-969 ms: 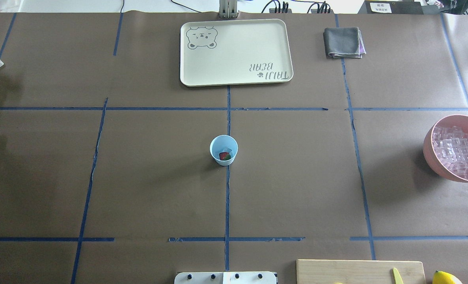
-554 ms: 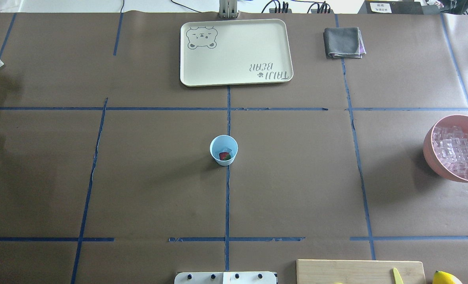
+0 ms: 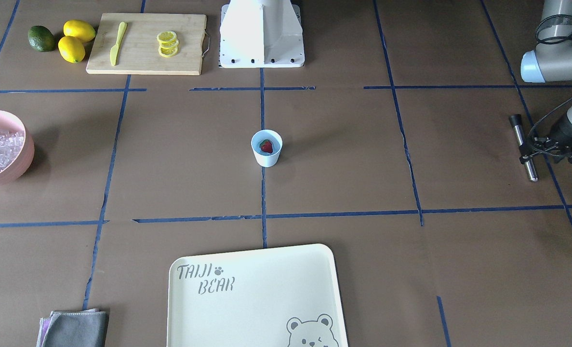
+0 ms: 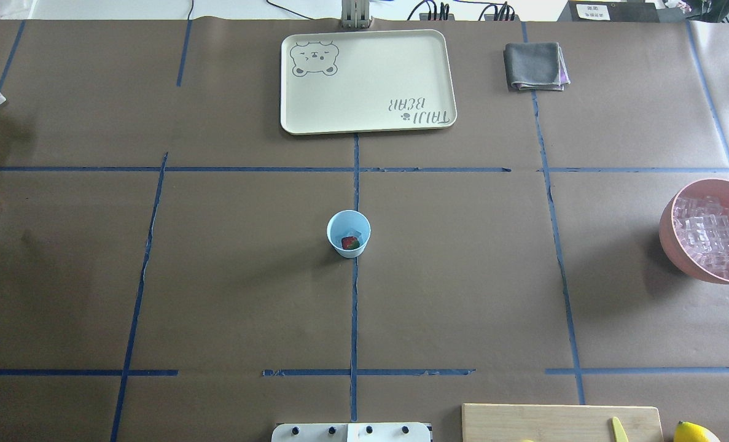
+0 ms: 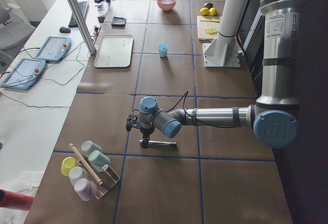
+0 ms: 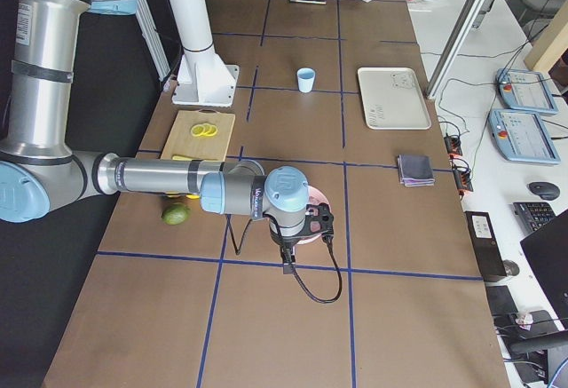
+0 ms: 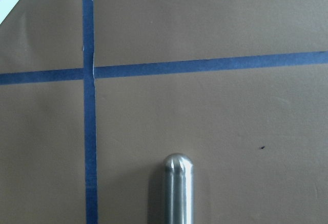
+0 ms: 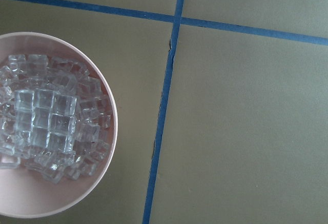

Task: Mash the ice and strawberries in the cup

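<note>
The light-blue cup [image 4: 338, 228] stands at the table's middle, also in the front view [image 3: 266, 160]. The red strawberry [image 4: 349, 243] lies in it, with a clear ice cube [image 4: 350, 233] beside it. More ice [image 8: 43, 126] fills the pink bowl [image 4: 671, 239]. My left gripper [image 3: 526, 152] is far off at the table's left end, opening around a metal pestle [image 3: 530, 168] whose rounded tip shows in the left wrist view [image 7: 178, 183]. My right gripper [image 6: 297, 228] hangs over the pink bowl; I cannot tell whether it is open or shut.
A cream tray [image 4: 364, 80] and a folded grey cloth [image 4: 535, 65] lie at the far side. A cutting board [image 3: 141, 60] with lemon slices [image 3: 167, 43] and a knife, lemons [image 3: 76, 41] and a lime [image 3: 41, 38] sit near my base. A cup rack [image 5: 87, 167] stands at the left end.
My left gripper has opened, letting go of the pestle at the table's left end. The cup and bowl have not moved.
</note>
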### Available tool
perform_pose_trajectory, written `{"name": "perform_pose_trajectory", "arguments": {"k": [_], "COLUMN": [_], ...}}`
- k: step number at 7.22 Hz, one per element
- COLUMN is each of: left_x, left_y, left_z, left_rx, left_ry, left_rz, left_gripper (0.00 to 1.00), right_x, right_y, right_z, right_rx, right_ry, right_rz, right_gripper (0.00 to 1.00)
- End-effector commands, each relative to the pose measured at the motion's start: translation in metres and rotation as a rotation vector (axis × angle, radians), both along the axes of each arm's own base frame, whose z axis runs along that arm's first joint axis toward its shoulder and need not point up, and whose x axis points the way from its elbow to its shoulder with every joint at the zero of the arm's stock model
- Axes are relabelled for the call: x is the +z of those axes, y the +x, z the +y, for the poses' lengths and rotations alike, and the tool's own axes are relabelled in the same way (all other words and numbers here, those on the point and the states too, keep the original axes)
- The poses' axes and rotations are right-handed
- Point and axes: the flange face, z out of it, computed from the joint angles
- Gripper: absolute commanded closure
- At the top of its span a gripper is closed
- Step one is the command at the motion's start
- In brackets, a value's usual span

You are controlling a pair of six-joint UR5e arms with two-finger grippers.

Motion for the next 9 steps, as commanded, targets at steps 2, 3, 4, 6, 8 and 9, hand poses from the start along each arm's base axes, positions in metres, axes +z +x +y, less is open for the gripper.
{"name": "perform_pose_trajectory", "arguments": {"k": [2, 3, 4, 6, 8, 9], "left_x": [-0.013, -0.033, -0.048, -0.041, -0.016, -0.016], "left_y": [-0.079, -0.115, -0.146, -0.208, -0.221, -0.221], "left_z": [-0.015, -0.015, -0.01, 0.008, 0.046, 0.047], "left_rx": [0.11, 0.133, 0.131, 0.083, 0.038, 0.033], "left_ry": [0.077, 0.063, 0.019, -0.068, -0.12, -0.124], "left_rz": [-0.075, -0.102, -0.115, 0.057, 0.127, 0.126], "left_gripper": [0.0, 0.0, 0.0, 0.0, 0.0, 0.0], "right_x": [-0.001, -0.001, 0.0, -0.001, 0.0, 0.002], "right_y": [0.0, 0.0, 0.0, 0.0, 0.0, 0.0], "right_z": [-0.001, -0.001, -0.001, -0.002, -0.002, -0.001], "right_rx": [0.002, 0.002, 0.002, 0.002, 0.003, 0.003], "right_ry": [-0.001, -0.001, -0.001, 0.001, -0.002, -0.006], "right_rz": [0.0, 0.0, 0.0, 0.0, 0.0, 0.0], "right_gripper": [0.0, 0.0, 0.0, 0.0, 0.0, 0.0]}}
